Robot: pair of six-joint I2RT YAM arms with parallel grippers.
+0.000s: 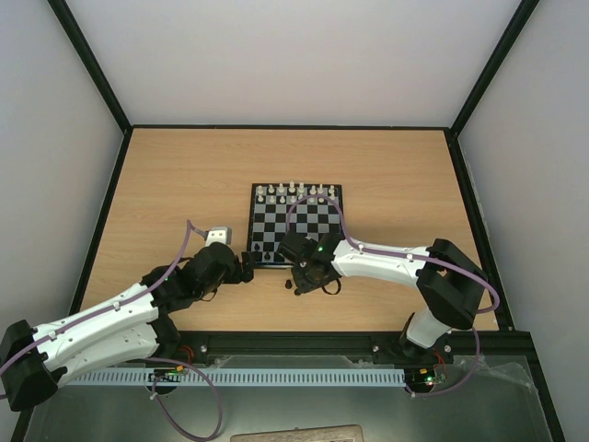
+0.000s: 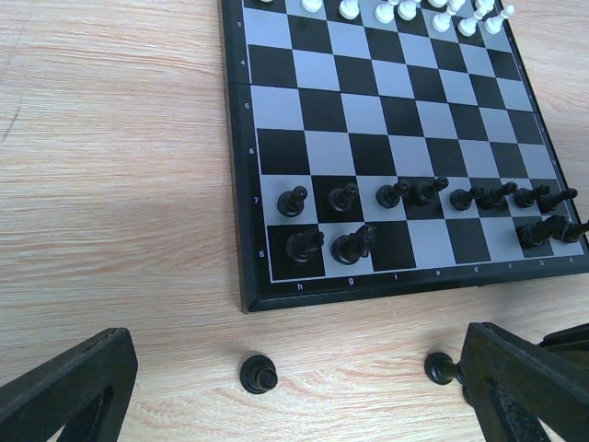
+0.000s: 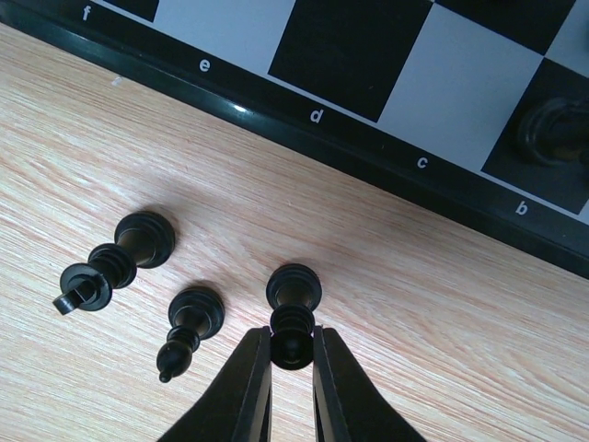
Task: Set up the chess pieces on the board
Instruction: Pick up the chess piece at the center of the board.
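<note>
The board (image 1: 276,226) lies mid-table, with several black chess pieces (image 2: 405,193) on its two near rows. Off its near edge stand three black pieces: a cross-topped one (image 3: 120,258), a pointed one (image 3: 189,327) and a third (image 3: 293,293). My right gripper (image 3: 293,354) is shut on the head of that third piece, whose base rests on the wood. My left gripper (image 2: 294,405) stands open just off the board's near left corner. One loose black piece (image 2: 259,374) stands between its fingers, untouched. Another (image 2: 442,368) is beside its right finger (image 2: 525,387).
White pieces (image 1: 294,191) line the board's far rows. A purple cable (image 1: 317,203) from the right arm arches over the board. Black-framed walls enclose the wooden table (image 1: 166,184). Both arms crowd the strip between the board and the near edge.
</note>
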